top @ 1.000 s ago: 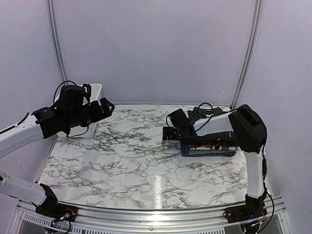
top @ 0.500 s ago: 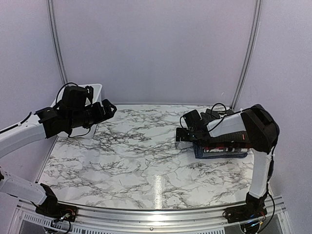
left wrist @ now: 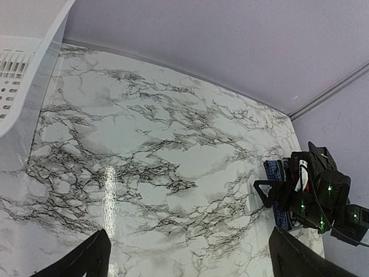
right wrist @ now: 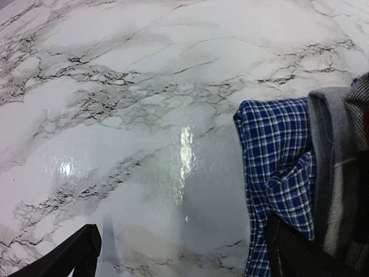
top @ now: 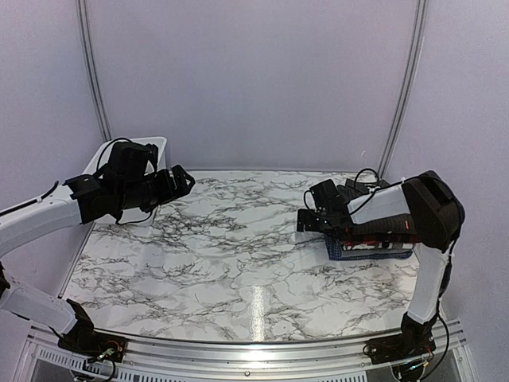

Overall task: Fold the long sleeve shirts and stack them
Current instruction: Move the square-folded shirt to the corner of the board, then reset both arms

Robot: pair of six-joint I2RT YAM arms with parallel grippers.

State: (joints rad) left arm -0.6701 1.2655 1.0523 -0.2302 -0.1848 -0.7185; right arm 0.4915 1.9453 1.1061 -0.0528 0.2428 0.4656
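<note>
Shirts [top: 372, 248] lie stacked on table [top: 231, 255], right side. Bin [top: 157, 151] stands at far left corner. Left gripper [top: 184, 180] is beside bin; right gripper [top: 304, 223] is just left of shirts.

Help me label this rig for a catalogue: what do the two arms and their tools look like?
The left arm and right arm match: white links, bulky black joints. The left tool and right tool are black, two-fingered. Thin black cables loop over each wrist. Small green lights dot the right arm's wrist.
</note>
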